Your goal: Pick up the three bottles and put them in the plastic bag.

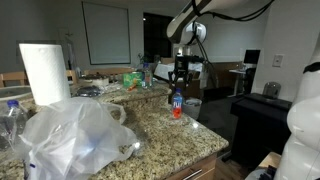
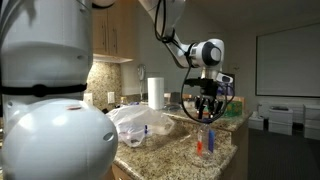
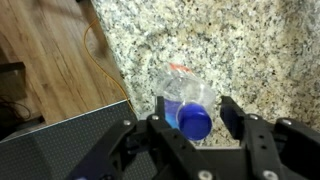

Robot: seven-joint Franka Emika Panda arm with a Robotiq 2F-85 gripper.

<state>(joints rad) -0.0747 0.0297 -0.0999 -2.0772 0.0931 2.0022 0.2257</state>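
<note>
One small clear bottle with a blue cap and red-and-blue label stands upright on the granite counter, near its edge; it shows in both exterior views. My gripper hangs straight above it. In the wrist view the blue cap lies between my open fingers, with a gap on each side. The crinkled white plastic bag lies on the counter well away from the bottle. I see another small bottle beside the green box on the raised counter.
A tall paper-towel roll stands behind the bag. A larger clear water bottle stands beside the bag. Clutter lies at the counter's far end. Wood floor and a cable lie beyond the counter edge.
</note>
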